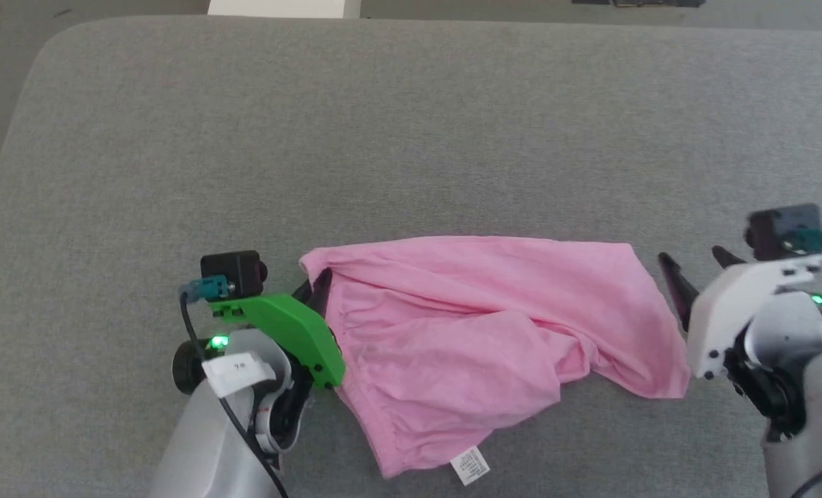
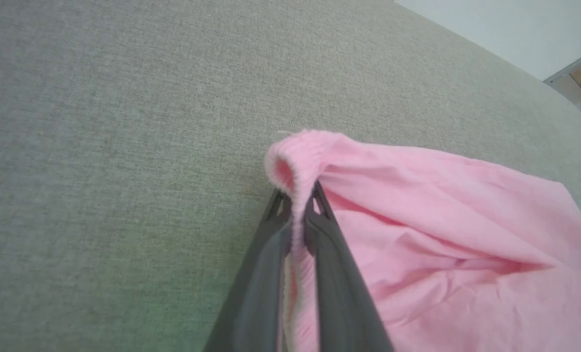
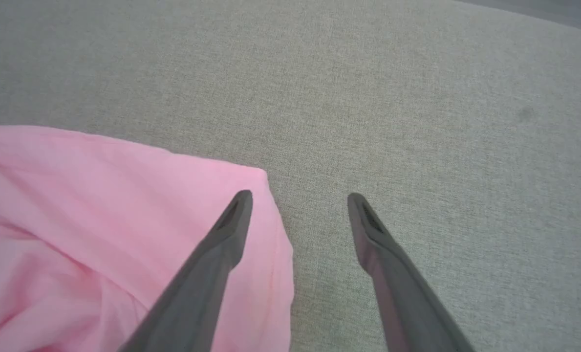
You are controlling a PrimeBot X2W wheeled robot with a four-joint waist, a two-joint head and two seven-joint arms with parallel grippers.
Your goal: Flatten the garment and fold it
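Head view has the pink garment point(image 1: 480, 325) lying crumpled on the grey worktop point(image 1: 411, 124), its white tag point(image 1: 471, 465) at the near edge; the left end effector point(image 1: 317, 289) pinches a waistband corner, while the right end effector point(image 1: 690, 257) gapes wide at the opposite corner

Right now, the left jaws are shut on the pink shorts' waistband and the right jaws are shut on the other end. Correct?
No. The right jaws stand open, holding nothing, by the pink shorts; the right wrist view shows it. The rest holds.
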